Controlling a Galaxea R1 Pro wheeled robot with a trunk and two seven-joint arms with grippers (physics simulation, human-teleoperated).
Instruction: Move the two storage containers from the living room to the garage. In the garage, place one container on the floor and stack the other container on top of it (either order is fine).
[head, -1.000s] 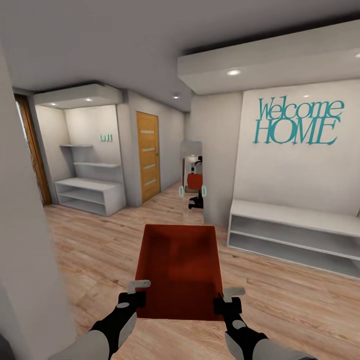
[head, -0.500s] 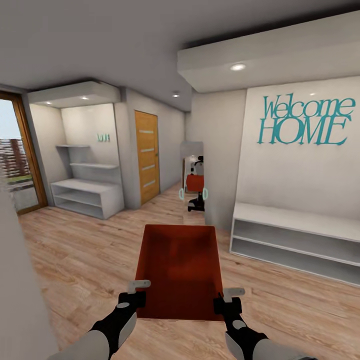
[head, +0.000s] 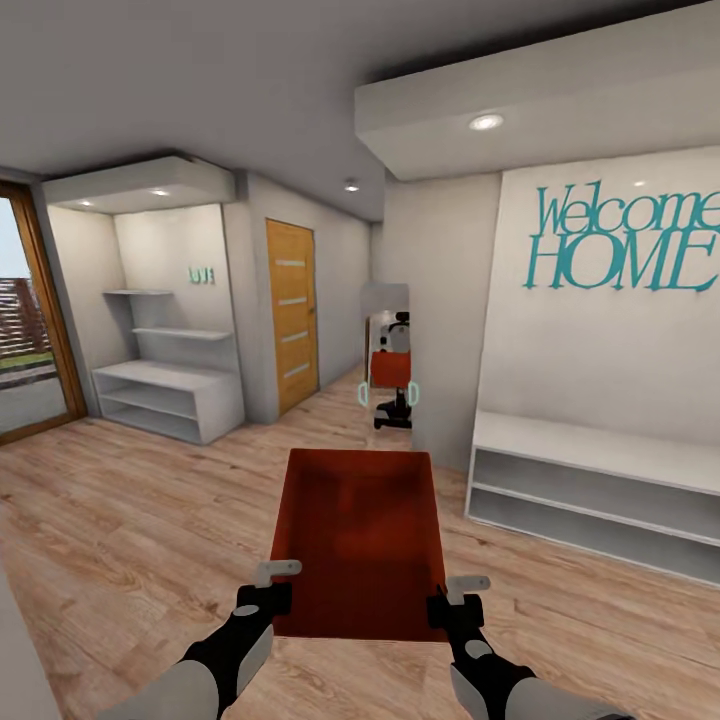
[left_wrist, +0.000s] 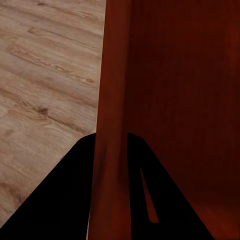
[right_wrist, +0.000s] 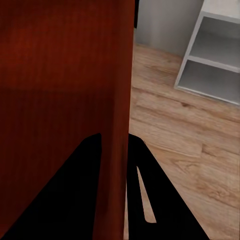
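Here, the left gripper (head: 268, 588) is clamping the left wall of an orange-red storage container (head: 360, 540) near its closest corner, with 1 finger sitting outside the wall and the other inside. In the left wrist view the thin red wall (left_wrist: 111, 150) is running straight between the 2 dark fingers (left_wrist: 60, 200), which are pressing close against it. The right gripper (head: 456, 597) is doing the same on the opposite wall, again near the closest corner, and the right wrist view is showing that wall (right_wrist: 114, 150) pinched between its dark fingers (right_wrist: 155, 200). Both grippers are thus narrowed down to the thickness of the wall.

The container is being held level in front of the robot, well above the light wood plank floor (head: 130, 530), its open top facing up and its inside looking bare.

Ahead, a tall mirror (head: 388, 360) on the corner of a wall is showing the robot's reflection with the red container. To the right, a low white shelf unit (head: 590, 490) is standing against a wall carrying teal "Welcome HOME" lettering (head: 625, 240). To the left, a wooden door (head: 292, 312) is standing shut, with white shelving (head: 170, 385) in an alcove beside it and a wood-framed glass door (head: 30, 330) at the far left edge.
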